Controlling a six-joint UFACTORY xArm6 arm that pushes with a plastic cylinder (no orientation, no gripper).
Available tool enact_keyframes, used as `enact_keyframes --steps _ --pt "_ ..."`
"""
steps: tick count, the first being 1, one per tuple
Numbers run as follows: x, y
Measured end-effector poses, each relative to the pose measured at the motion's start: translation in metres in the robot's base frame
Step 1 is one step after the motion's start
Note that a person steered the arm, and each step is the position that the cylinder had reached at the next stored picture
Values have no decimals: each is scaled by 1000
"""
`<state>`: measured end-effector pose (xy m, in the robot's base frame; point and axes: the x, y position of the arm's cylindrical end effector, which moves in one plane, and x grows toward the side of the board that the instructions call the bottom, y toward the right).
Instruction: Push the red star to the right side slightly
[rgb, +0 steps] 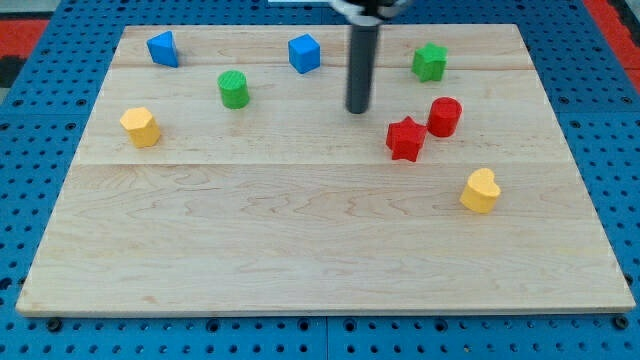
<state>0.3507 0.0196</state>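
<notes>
The red star (405, 138) lies on the wooden board (300, 230) right of centre. A red cylinder (444, 116) stands just to its upper right, almost touching it. My tip (358, 109) is the lower end of the dark rod. It stands to the upper left of the red star, a short gap away, not touching any block.
A green star (429, 62) is near the view's top right. A blue cube (304, 53) and a blue block (163, 48) are along the top. A green cylinder (233, 89) and a yellow block (140, 126) are at the left. A yellow heart (480, 191) is at the right.
</notes>
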Motion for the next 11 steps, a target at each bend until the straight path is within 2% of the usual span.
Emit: enact_keyframes --steps 1,2,3,5,6,8,9,10,11 --pt "-37 -4" --pt "-24 0" --pt "19 49" --pt "87 45" --pt "93 85" --pt "93 99" --pt "100 95" --pt "128 89" --pt "131 70"
